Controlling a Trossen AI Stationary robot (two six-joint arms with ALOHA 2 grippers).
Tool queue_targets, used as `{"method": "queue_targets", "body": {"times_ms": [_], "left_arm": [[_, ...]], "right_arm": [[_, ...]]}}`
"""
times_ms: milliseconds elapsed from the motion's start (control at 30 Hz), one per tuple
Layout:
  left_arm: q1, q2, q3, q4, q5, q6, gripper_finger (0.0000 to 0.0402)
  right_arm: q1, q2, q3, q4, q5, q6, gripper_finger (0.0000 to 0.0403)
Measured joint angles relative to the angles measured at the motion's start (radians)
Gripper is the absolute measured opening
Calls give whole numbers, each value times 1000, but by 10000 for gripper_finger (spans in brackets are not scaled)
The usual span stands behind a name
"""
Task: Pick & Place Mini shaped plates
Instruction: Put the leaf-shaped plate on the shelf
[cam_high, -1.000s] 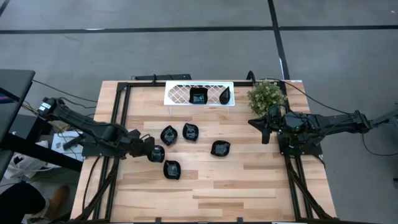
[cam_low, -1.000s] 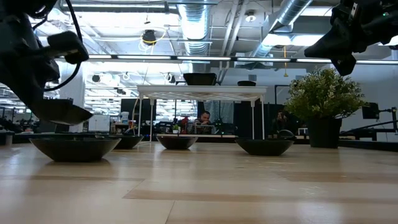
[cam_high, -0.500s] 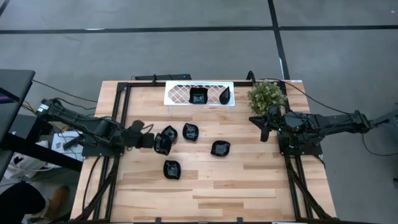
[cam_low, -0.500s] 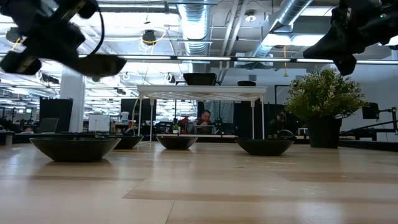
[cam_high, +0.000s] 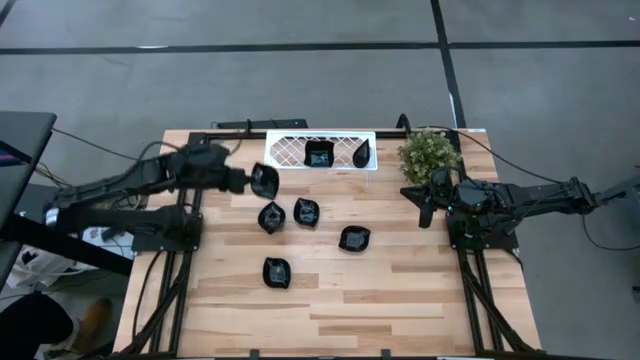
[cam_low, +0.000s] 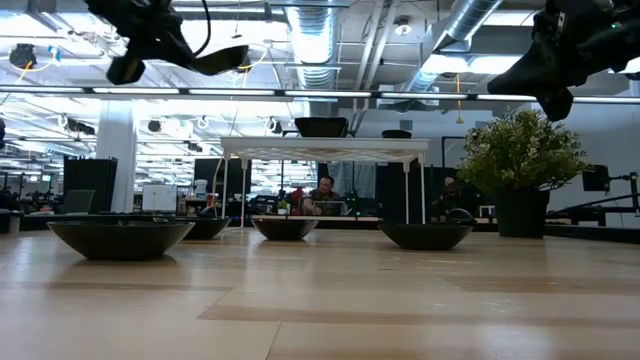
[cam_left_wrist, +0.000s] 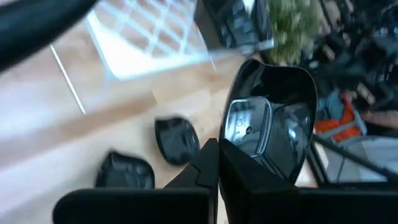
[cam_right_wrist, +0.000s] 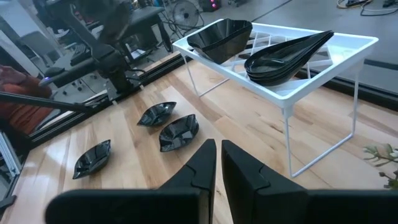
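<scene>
Several glossy black mini plates are in play. Four rest bottom-down on the wooden table (cam_high: 271, 217) (cam_high: 306, 211) (cam_high: 354, 238) (cam_high: 276, 272). A squarish one (cam_high: 319, 155) and a teardrop one (cam_high: 364, 154) sit on the white lattice tray (cam_high: 290, 150). My left gripper (cam_high: 250, 181) is shut on a fifth plate (cam_high: 264, 180), high above the table just left of the tray's left end. In the low view, that plate (cam_low: 222, 58) hangs well above the tray top. My right gripper (cam_high: 425, 205) is shut and waits in the air beside the plant (cam_high: 428, 155). My left gripper pinches the plate by its rim (cam_left_wrist: 233, 144) between its two fingers (cam_left_wrist: 208, 168), coming from the table's left side. The plate is lifted clear of the table. It sits tilted in the hold, its hollow (cam_left_wrist: 273, 118) facing the wrist camera.
The tray stands on thin white legs (cam_right_wrist: 288, 140) at the far edge. The potted plant stands right of it. Black frame rails (cam_high: 190, 200) (cam_high: 470, 270) run along both sides. Bare wood lies toward the near edge (cam_high: 380, 300).
My left gripper, still shut on its plate, has risen from just above the table to well above tray height. It has also swung toward the far edge, ending beside the tray's left end. The plate went with it, and the other plates stayed put.
</scene>
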Motion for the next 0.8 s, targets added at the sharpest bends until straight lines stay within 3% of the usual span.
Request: {"method": "queue_targets", "body": {"times_ms": [233, 467, 800], "left_arm": [[239, 26, 65, -2, 122, 140, 4], [322, 178, 216, -25, 204, 283, 4], [425, 465, 464, -241, 234, 466, 3]], "right_arm": [[0, 0, 0, 0, 0, 0, 21], [0, 0, 0, 0, 0, 0, 21], [0, 0, 0, 0, -1, 1, 21]]}}
